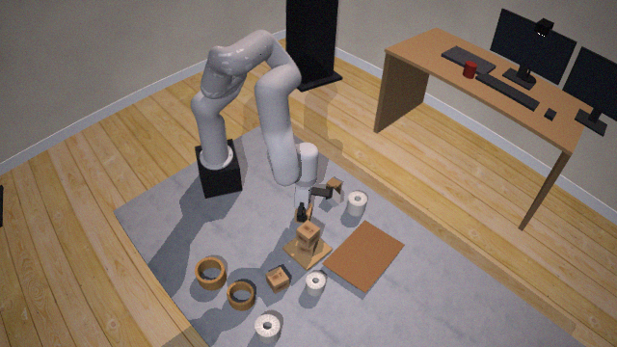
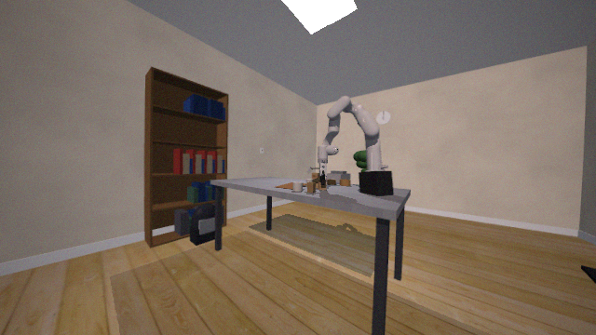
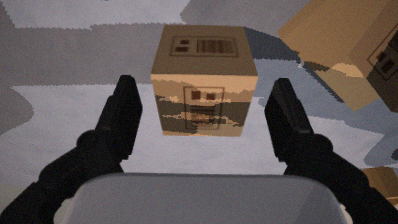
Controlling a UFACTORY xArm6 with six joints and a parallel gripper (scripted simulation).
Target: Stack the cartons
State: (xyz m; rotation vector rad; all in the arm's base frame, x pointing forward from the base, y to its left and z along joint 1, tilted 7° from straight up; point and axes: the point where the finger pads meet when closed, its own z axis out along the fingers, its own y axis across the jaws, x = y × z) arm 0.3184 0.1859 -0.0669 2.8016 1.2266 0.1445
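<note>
In the wrist view a brown carton (image 3: 204, 80) stands on the grey mat, label on its top and near face. My gripper (image 3: 204, 92) is open, one finger on each side of it with a gap on both sides. In the top view the gripper (image 1: 304, 212) is low over the mat just behind the small square board (image 1: 305, 255) and hides most of this carton. A carton (image 1: 308, 233) stands on the board; I cannot tell whether another is under it. It also shows in the wrist view (image 3: 345, 50). One carton (image 1: 335, 184) lies behind the gripper and another (image 1: 278, 279) in front of the board.
Three white paper rolls (image 1: 357, 203) (image 1: 315, 282) (image 1: 268, 326) and two wooden rings (image 1: 210, 273) (image 1: 240, 295) stand on the mat. A larger brown board (image 1: 363, 255) lies right of the small one. The arm's black base (image 1: 218, 169) is at the back left.
</note>
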